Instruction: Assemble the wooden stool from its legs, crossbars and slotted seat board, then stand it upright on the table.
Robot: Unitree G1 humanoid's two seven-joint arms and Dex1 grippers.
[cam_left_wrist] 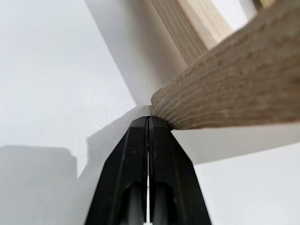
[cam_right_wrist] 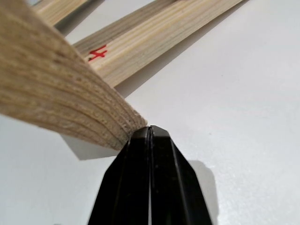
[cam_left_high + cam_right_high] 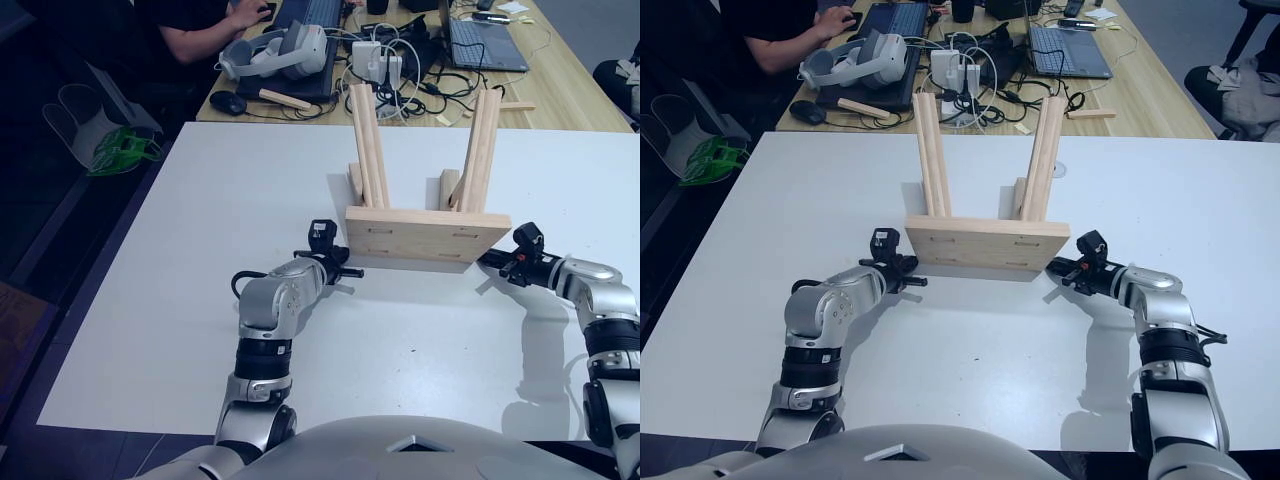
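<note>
At nine and three o'clock of seat board [image 3: 425,235]: left end effector [image 1: 148,119], right end effector [image 2: 150,127], closed empty; we fear tip-only contact slipping.

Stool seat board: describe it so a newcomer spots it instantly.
On the white table a pale wooden stool lies on its side. Its seat board is the flat slab standing on edge nearest the robot, between left gripper and right gripper; unlike the slim legs behind it, its face shows small slots.

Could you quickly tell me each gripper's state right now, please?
Left gripper: shut, holding nothing, tips at the seat board corner.
Right gripper: shut, holding nothing, tips at the opposite corner.
</note>
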